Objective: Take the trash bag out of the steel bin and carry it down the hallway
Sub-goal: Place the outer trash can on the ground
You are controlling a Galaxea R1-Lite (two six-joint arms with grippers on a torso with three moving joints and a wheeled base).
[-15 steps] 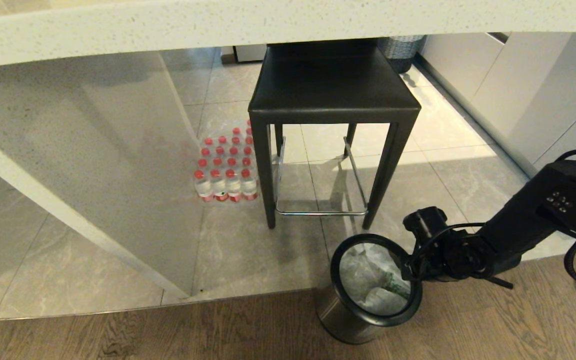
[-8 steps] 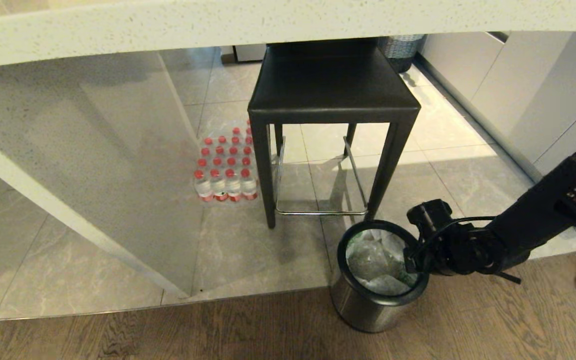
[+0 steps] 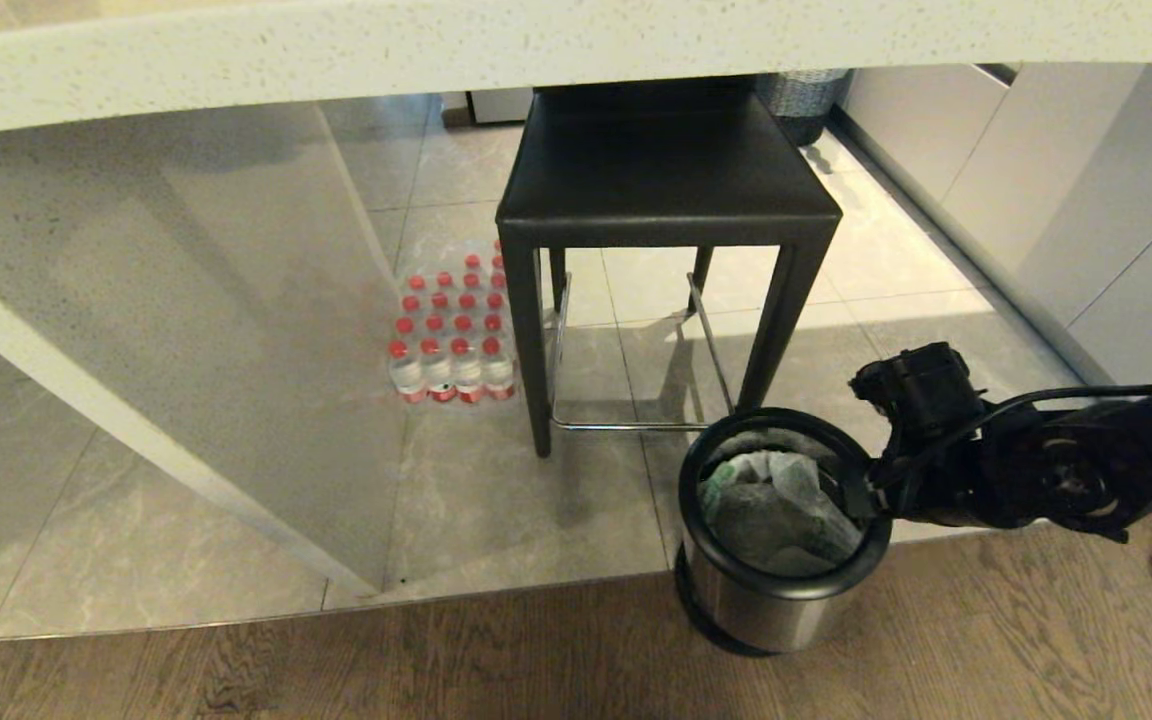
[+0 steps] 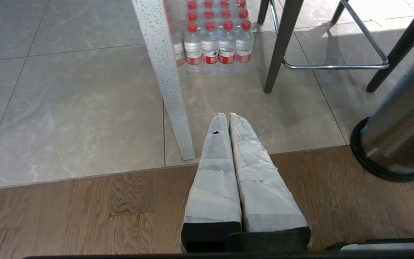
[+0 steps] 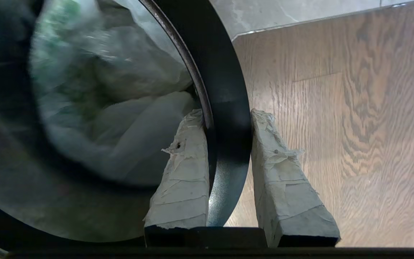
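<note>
**Jaws on the bin's ring, not the bag**

The right gripper (image 5: pixel 225 115) clamps the black ring (image 5: pixel 228 108) of the steel bin (image 3: pixel 766 600), which tilts on the wooden floor (image 3: pixel 336 660) near its edge with the tiles. The trash bag (image 3: pixel 776 500) sits crumpled inside: light, soft, slippery, best pinched at a gathered fold. The left gripper (image 4: pixel 228 117) is clenched, idle.

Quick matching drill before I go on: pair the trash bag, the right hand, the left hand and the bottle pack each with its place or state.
Things:
1. trash bag
2. right hand
3. left hand
4. bottle pack

Places or states:
A. fingers together, holding nothing
B. on the tiles left of the black stool
C. crumpled inside the steel bin
D. one finger inside, one outside the bin's black ring

Pairs: 1-C, 2-D, 3-A, 4-B
</note>
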